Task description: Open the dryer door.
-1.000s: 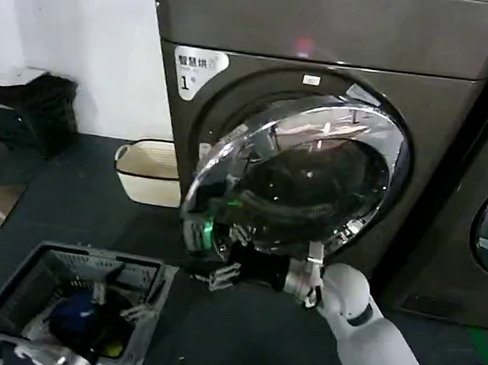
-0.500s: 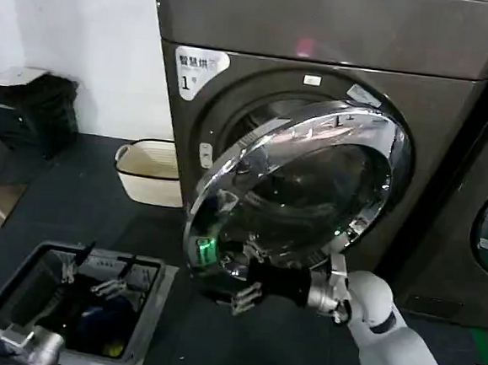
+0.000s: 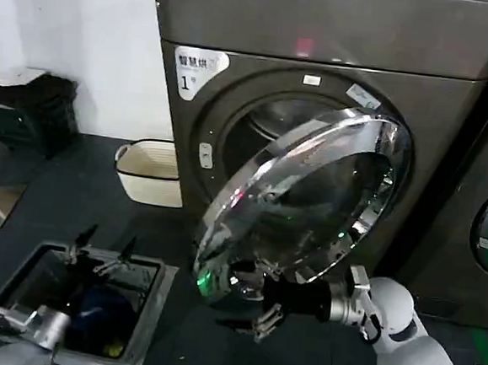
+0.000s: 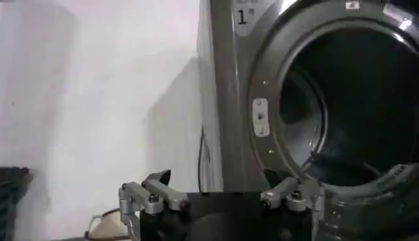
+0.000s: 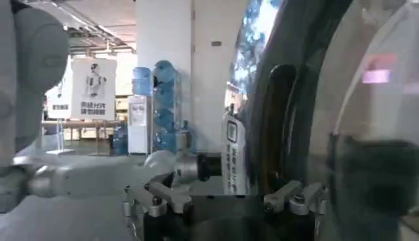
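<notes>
So the dryer door point(image 3: 310, 205) is seen mid-frame in the head view, swung partly out with its hinge side to the right. The right hand point(image 3: 251, 306) sits at its lower-left rim with fingers spread open, hooked behind the edge rather than clamped. The swing is best followed in an arc, not dragged straight. Open floor lies lower centre; the basket point(image 3: 16, 287) and the open left hand point(image 3: 103, 252) at lower left should be cleared.

Your way into the drum opening point(image 3: 269, 129) is free on its left; the dryer door point(image 3: 310, 196) covers its right.
</notes>
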Controlling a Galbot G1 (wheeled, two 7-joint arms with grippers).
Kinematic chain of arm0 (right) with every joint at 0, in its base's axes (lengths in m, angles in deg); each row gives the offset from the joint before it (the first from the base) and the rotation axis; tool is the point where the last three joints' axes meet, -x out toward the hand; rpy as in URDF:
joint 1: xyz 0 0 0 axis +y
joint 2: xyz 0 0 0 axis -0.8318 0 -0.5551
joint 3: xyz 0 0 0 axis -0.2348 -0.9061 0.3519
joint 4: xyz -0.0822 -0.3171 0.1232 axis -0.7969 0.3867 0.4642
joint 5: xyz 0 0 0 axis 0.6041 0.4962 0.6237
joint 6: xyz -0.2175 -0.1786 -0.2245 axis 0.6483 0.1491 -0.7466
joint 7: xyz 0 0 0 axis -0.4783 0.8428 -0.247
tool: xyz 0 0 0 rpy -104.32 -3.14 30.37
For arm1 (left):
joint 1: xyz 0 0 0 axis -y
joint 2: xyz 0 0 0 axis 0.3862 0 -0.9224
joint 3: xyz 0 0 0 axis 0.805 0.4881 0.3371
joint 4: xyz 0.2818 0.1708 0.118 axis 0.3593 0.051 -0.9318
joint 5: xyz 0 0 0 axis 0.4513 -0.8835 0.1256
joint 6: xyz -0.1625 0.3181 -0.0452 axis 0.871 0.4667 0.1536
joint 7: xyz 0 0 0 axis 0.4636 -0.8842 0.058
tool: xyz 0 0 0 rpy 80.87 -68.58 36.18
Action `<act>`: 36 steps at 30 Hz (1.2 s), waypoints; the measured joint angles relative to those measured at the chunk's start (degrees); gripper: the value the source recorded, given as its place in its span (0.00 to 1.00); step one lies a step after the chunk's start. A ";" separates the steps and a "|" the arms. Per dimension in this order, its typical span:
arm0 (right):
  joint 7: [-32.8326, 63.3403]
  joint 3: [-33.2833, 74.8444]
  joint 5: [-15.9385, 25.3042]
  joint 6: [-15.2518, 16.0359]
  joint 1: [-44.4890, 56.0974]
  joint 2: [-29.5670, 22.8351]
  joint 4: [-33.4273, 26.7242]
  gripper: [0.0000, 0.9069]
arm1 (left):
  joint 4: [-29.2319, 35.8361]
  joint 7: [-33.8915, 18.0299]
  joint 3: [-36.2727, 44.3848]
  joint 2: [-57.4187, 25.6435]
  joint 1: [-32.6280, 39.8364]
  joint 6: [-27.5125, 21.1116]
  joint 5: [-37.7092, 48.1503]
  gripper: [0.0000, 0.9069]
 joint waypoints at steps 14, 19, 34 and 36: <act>-10.55 4.38 0.62 -2.76 2.94 2.23 -1.30 1.00 | -2.30 -1.01 3.57 -3.94 4.98 0.94 2.38 1.00; -14.47 6.44 1.42 -4.01 4.55 3.29 -1.32 1.00 | -2.51 -1.18 5.09 -5.64 6.48 0.94 3.19 1.00; -17.50 13.39 1.59 -7.33 10.00 5.48 -0.65 1.00 | -2.30 -0.89 12.63 -10.43 10.75 1.28 6.76 1.00; -17.47 14.79 1.17 -7.47 10.80 5.35 -0.63 1.00 | -2.65 -0.73 13.79 -11.24 11.47 1.23 7.05 1.00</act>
